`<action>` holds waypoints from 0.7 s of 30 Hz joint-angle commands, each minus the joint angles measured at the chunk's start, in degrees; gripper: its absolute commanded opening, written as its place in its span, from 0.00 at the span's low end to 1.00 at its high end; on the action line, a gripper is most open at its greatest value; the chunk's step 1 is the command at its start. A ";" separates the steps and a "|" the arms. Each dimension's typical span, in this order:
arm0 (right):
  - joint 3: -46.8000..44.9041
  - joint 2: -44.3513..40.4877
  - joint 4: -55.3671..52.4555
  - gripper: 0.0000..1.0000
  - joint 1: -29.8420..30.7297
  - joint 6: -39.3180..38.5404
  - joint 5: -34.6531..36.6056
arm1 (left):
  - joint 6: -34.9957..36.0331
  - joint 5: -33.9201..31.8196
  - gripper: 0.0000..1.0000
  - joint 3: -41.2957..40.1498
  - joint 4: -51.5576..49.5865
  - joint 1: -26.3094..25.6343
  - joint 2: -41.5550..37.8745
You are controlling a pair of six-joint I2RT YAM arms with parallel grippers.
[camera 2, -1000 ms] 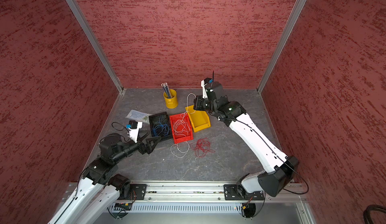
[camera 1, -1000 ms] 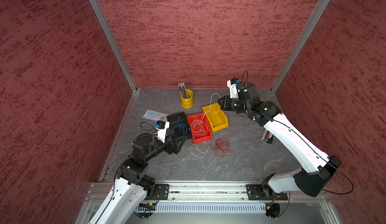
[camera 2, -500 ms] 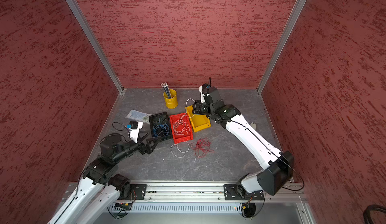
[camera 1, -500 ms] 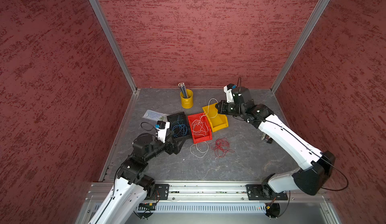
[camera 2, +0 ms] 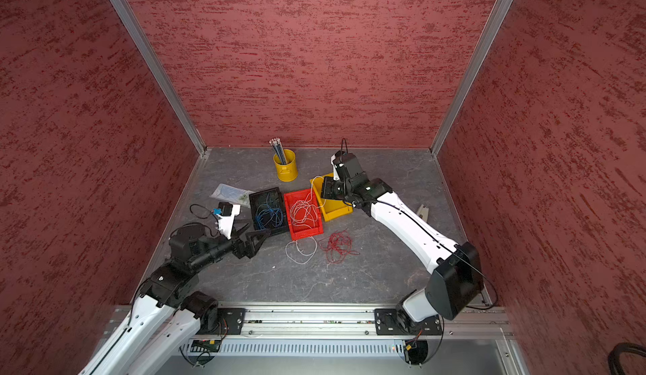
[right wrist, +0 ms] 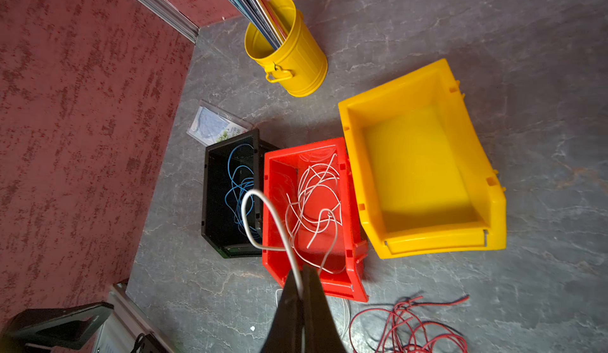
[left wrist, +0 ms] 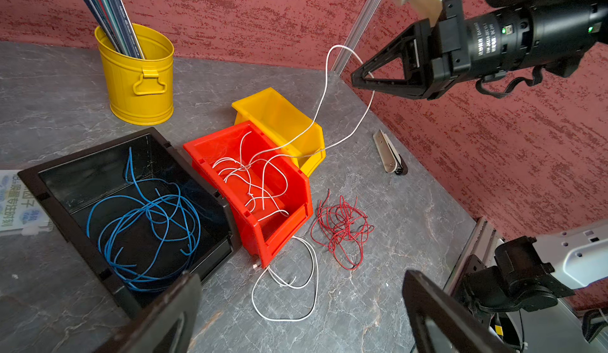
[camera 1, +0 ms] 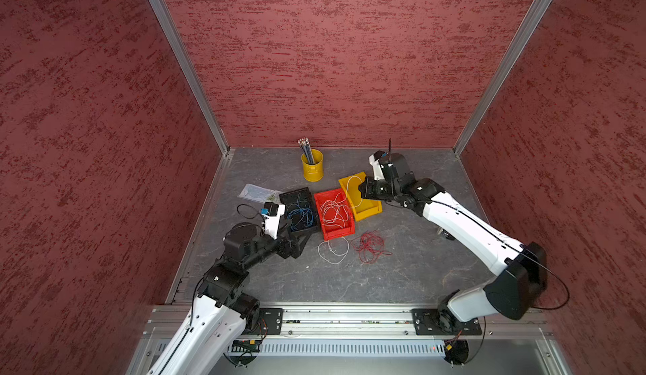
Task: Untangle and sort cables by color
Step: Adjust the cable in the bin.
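Top view: red bin [camera 1: 338, 232] sits at 8 o'clock from right gripper [camera 1: 361, 190], the nearer arm. Jaws clenched on white cable [left wrist: 326, 71]. Strand's long axis droops 2-to-8 o'clock into bin. Left gripper [camera 2: 258, 230] released, empty.

Left arm [camera 1: 206, 324] & right arm [camera 1: 465, 230]: white shells, black joints.
Black cable [camera 1: 503, 245] running along right arm; white cam block [camera 1: 271, 221] sitting by left wrist; green LEDs [left wrist: 503, 31] glowing.

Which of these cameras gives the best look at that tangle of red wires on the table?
The left wrist view: the red cables lie whole, close and sharp beside the red bin. The right wrist view cuts them off at its edge; in both top views they are only a small scribble.
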 commanded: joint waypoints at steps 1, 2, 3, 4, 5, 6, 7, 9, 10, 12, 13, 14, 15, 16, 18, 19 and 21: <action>0.90 2.94 -0.15 0.00 0.34 -1.33 0.85 | -0.01 -0.24 1.00 -0.68 0.87 -0.08 -0.35; 1.23 3.74 -0.08 0.00 0.36 -1.59 0.68 | 0.07 -0.24 1.00 -0.52 0.70 -0.07 -0.47; 1.36 4.53 0.26 0.00 0.51 -1.52 0.78 | 0.07 -0.33 1.00 -0.50 0.34 -0.11 -0.69; 1.30 5.33 0.92 0.00 0.65 -1.41 0.86 | 0.23 -0.42 1.00 -0.41 -0.01 0.06 -0.95; 1.41 6.15 1.47 0.00 0.84 -1.40 1.12 | 0.25 -0.49 1.00 -0.40 -0.35 0.03 -1.21; 1.75 7.27 2.11 0.00 1.14 -1.48 1.54 | 0.38 -0.62 1.00 -0.34 -0.69 0.03 -1.44; 2.21 8.43 2.76 0.00 1.39 -1.63 1.72 | 0.41 -0.69 1.00 -0.18 -1.08 0.00 -1.71; 3.19 10.75 4.21 0.00 1.98 -1.92 1.92 | 0.52 -0.75 1.00 0.24 -1.86 0.09 -1.94; 3.93 12.30 4.59 0.00 2.37 -2.01 2.03 | 0.67 -0.76 1.00 0.43 -2.26 0.18 -1.95; 6.37 15.58 3.88 0.00 3.22 -2.61 1.86 | 0.76 -0.87 1.00 0.89 -2.83 0.43 -1.86; 7.60 16.94 3.53 0.00 3.67 -2.85 1.73 | 0.73 -1.01 1.00 1.16 -3.01 0.57 -1.65; 8.89 18.56 3.30 0.00 4.09 -3.02 1.47 | 0.61 -1.04 1.00 1.36 -3.01 0.70 -1.51; 9.97 20.03 3.20 0.00 4.45 -3.07 1.41 | 0.56 -0.99 1.00 1.60 -3.06 0.80 -1.21; 11.02 21.16 2.93 0.00 4.77 -3.04 1.40 | 0.39 -0.94 1.00 1.90 -3.06 0.88 -0.83; 13.39 24.02 1.70 0.00 5.09 -2.72 1.33 | 0.05 -0.69 1.00 2.53 -3.19 0.95 0.08; 14.12 25.04 1.43 0.00 5.31 -2.81 1.40 | -0.03 -0.45 1.00 2.93 -3.32 0.97 0.62; 15.92 27.20 0.41 0.00 5.83 -3.10 1.93 | 0.03 0.01 1.00 3.76 -3.97 0.97 1.71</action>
